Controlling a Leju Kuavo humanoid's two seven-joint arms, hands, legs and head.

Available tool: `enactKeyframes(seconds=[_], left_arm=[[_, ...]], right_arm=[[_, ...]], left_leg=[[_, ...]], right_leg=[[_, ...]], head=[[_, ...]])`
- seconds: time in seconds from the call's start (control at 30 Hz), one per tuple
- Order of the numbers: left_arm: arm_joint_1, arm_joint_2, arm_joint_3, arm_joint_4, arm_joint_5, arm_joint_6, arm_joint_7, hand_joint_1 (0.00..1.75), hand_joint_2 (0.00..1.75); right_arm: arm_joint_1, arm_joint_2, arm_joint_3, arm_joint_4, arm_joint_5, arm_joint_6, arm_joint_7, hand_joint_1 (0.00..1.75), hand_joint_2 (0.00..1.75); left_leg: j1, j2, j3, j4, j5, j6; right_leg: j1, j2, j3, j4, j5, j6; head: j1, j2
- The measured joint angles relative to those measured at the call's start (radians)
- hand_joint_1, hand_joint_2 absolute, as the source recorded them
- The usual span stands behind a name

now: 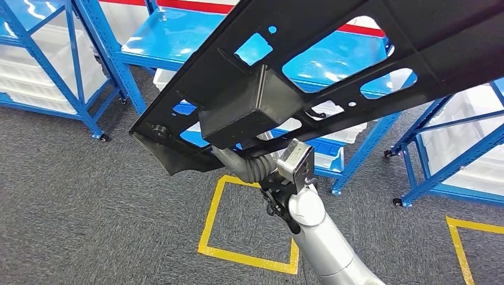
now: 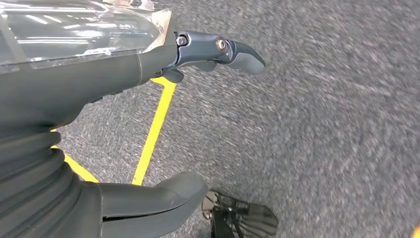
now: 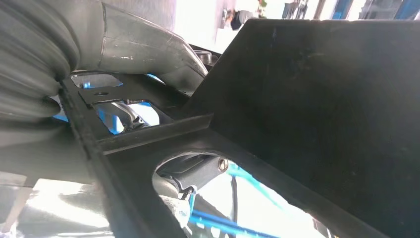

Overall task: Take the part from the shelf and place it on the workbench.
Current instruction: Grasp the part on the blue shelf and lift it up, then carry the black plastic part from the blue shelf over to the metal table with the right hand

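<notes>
A large black plastic part (image 1: 309, 65), a flat frame with cut-outs and a box-shaped block on its underside, is held up high and tilted across the head view. My right hand (image 1: 252, 167) reaches up under it from the silver arm, mostly hidden by the part. In the right wrist view the thumb (image 3: 143, 49) lies over a rib of the part (image 3: 322, 109) and darker fingers (image 3: 195, 171) show through an opening beneath, so this hand grips the part. My left hand (image 2: 74, 94) hangs over the carpet with fingers (image 2: 233, 52) and thumb (image 2: 158, 198) apart, holding nothing.
A blue shelf rack (image 1: 166, 35) stands straight ahead behind the part, with white bins (image 1: 333, 154) on its lower level. More blue racks stand at the left (image 1: 53, 65) and right (image 1: 457, 154). A yellow taped square (image 1: 214, 219) marks the grey carpet.
</notes>
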Motion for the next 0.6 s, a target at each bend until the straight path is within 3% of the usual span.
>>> enactKeyframes(seconds=[0.1,0.17,0.23,0.3,0.37,0.43,0.47,0.5,0.57,0.6], left_arm=[[0.0,-0.004,0.0,0.0,-0.001,0.002,0.0,0.0,1.75],[0.001,-0.006,0.0,0.0,-0.001,0.002,0.002,0.0,1.75],[0.004,-0.003,0.001,0.001,0.0,0.002,0.003,0.0,1.75],[0.004,-0.001,0.001,0.001,0.001,0.002,0.003,0.0,1.75],[0.004,0.002,0.001,0.002,0.001,0.001,0.003,0.0,1.75],[0.005,0.003,0.001,0.002,0.001,-0.001,0.003,0.0,1.75],[0.007,0.004,0.001,0.002,0.001,-0.001,0.003,0.0,1.75],[0.008,0.005,0.001,0.002,0.001,-0.001,0.004,0.0,1.75],[0.007,0.007,0.001,0.001,0.001,-0.001,0.007,0.0,1.75],[0.006,0.007,0.001,0.001,0.001,-0.001,0.01,0.0,1.75]], right_arm=[[-0.005,0.0,0.004,0.002,0.003,0.0,-0.006,1.75,1.75],[-0.008,0.001,0.006,0.005,0.004,0.0,-0.009,1.75,1.75],[-0.01,0.006,0.008,0.008,0.006,0.0,-0.009,1.75,1.75],[-0.013,0.013,0.009,0.01,0.008,0.001,-0.01,1.75,1.75],[-0.014,0.017,0.01,0.013,0.01,0.002,-0.011,1.75,1.75],[-0.012,0.017,0.01,0.018,0.012,0.003,-0.011,1.75,1.75],[-0.012,0.017,0.01,0.021,0.012,0.004,-0.011,1.75,1.75],[-0.012,0.017,0.01,0.023,0.013,0.004,-0.011,1.75,1.75],[-0.013,0.018,0.011,0.026,0.014,0.005,-0.011,1.75,1.75],[-0.015,0.019,0.012,0.028,0.015,0.006,-0.01,1.75,1.75]], left_leg=[[-0.007,-0.03,-0.008,0.001,0.013,-0.004],[-0.005,-0.045,-0.016,0.001,0.022,-0.015],[-0.005,-0.053,-0.023,0.0,0.027,-0.026],[-0.006,-0.023,-0.043,0.041,-0.003,-0.038],[0.003,0.018,-0.096,0.157,-0.07,-0.054],[0.016,0.034,-0.143,0.262,-0.109,-0.071],[0.022,0.038,-0.142,0.266,-0.102,-0.078],[0.028,0.046,-0.119,0.229,-0.078,-0.084],[0.035,0.084,-0.04,0.094,-0.025,-0.096],[0.034,0.098,-0.011,0.042,-0.009,-0.093]], right_leg=[[0.013,0.048,0.126,-0.206,0.055,-0.016],[0.018,0.056,0.146,-0.246,0.065,-0.029],[0.014,0.037,0.149,-0.255,0.077,-0.034],[0.003,0.015,0.153,-0.269,0.089,-0.041],[-0.001,-0.009,0.152,-0.273,0.093,-0.046],[-0.001,-0.035,0.148,-0.273,0.094,-0.046],[-0.003,-0.048,0.147,-0.272,0.094,-0.045],[-0.005,-0.061,0.147,-0.27,0.093,-0.043],[-0.007,-0.082,0.145,-0.263,0.087,-0.033],[-0.004,-0.09,0.144,-0.258,0.083,-0.025]], head=[[0.0,0.0],[0.001,0.0],[0.002,0.0],[-0.002,0.0],[-0.004,0.0],[-0.004,0.0],[-0.005,0.0],[-0.005,0.0],[-0.005,0.0],[-0.004,0.0]])
